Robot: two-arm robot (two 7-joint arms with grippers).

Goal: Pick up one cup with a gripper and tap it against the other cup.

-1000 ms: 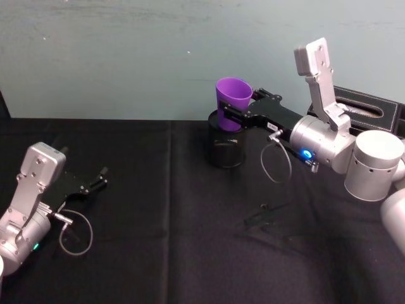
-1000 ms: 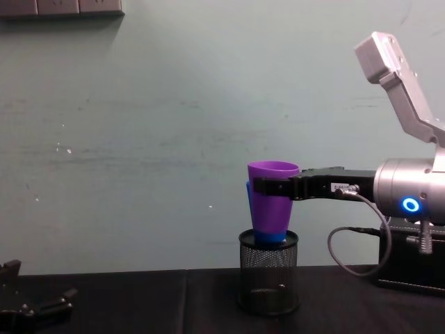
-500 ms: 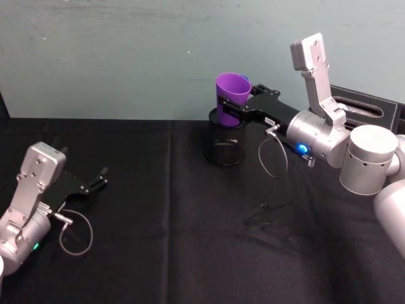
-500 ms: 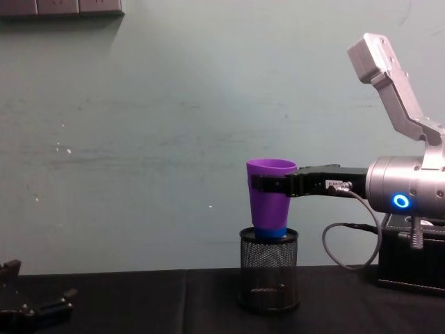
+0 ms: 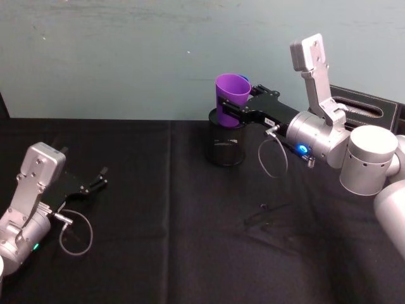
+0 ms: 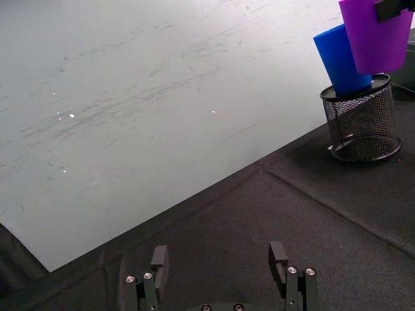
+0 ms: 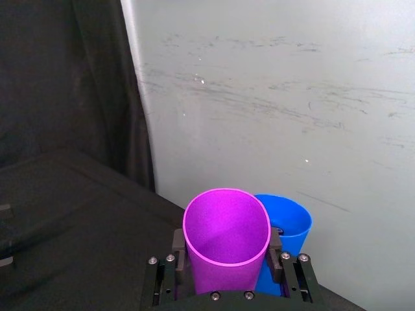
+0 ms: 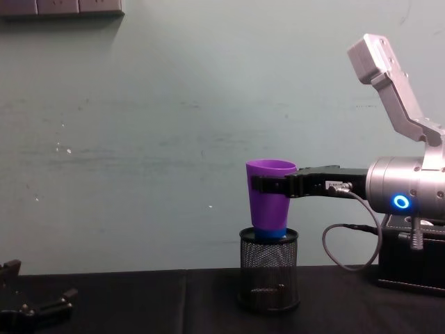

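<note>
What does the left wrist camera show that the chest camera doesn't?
Left wrist view: the blue cup leaning in the mesh holder, its side plain beside the purple cup. Chest view: the right gripper shut around the purple cup, plus its silver wrist with the blue ring light. Both: the purple cup above the holder, and the left gripper, parked, open.

Scuffed pale green wall (image 8: 139,104), black tablecloth (image 5: 158,240), grey wall plates (image 8: 62,7) upper left
</note>
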